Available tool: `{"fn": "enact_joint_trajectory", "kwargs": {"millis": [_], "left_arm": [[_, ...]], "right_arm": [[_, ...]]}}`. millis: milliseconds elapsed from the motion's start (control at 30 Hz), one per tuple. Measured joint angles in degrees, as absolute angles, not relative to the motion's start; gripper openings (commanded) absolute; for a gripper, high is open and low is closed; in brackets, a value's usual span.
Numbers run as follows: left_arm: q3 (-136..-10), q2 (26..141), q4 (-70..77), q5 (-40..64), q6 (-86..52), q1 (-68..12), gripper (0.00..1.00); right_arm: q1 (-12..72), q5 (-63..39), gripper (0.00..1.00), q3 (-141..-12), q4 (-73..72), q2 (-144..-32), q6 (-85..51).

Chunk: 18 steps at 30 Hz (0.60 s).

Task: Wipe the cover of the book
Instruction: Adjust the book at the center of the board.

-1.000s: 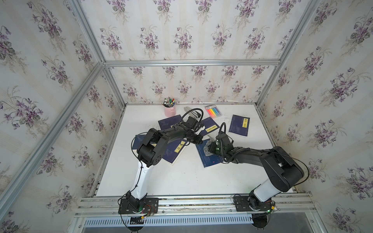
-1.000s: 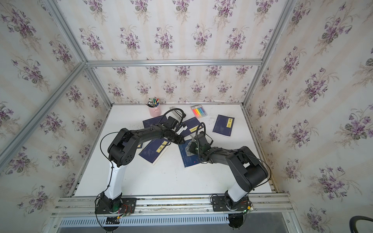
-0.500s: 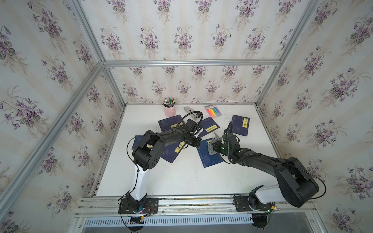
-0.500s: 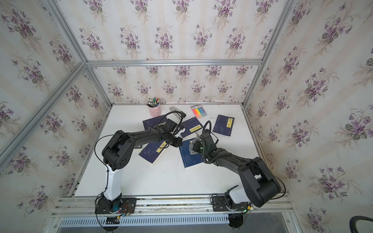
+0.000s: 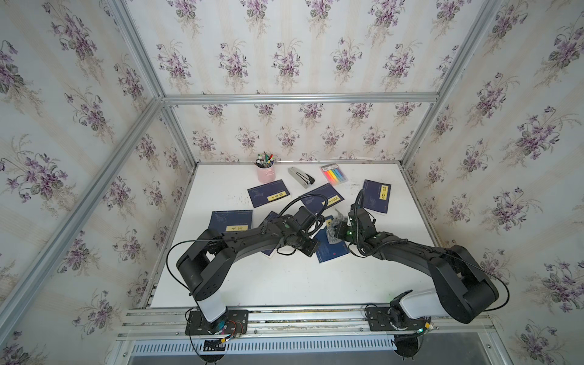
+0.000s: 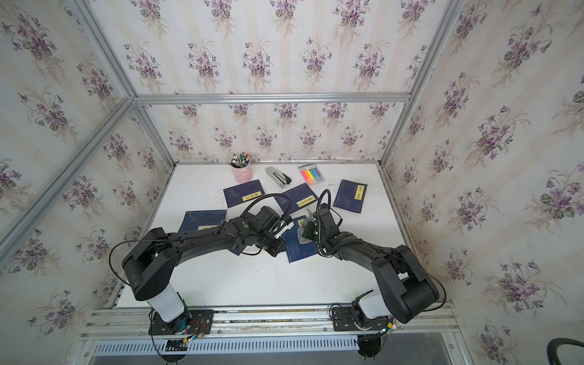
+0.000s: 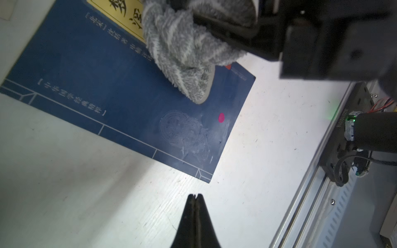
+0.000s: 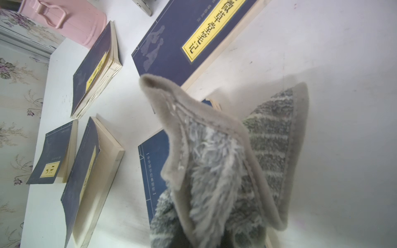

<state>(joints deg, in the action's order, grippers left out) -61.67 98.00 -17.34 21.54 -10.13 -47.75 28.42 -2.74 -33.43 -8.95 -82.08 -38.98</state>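
A dark blue paperback book with a yellow title label (image 7: 120,92) lies flat near the middle of the white desk (image 5: 284,278), between the two arms. The right gripper (image 5: 341,228) is clamped on a grey striped fluffy cloth (image 7: 182,53), whose bunched end presses on the cover beside the yellow label. The left gripper (image 7: 195,196) is clenched with nothing in it, over bare desk just off the book's corner. More blue books lie around, and a pink pen cup (image 5: 265,172) stands at the back.

L arm drew back; L claw (image 7: 195,196) now off book (image 7: 107,96) near corner.
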Motion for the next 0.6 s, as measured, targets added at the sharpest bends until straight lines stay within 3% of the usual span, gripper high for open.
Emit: {"fn": "enact_joint_trajectory", "kwargs": {"millis": [200, 600], "left_arm": [[-61.2, 99.5, -15.7, 19.1, -14.7, -50.2, 0.0], [-61.4, 104.4, -16.6, 15.0, -19.5, -45.9, 0.0]], "right_arm": [[28.2, -0.5, 0.0, -32.6, -5.3, -80.0, -39.0], [29.1, -4.0, 0.0, -22.1, -5.0, -72.1, -41.3]]}}
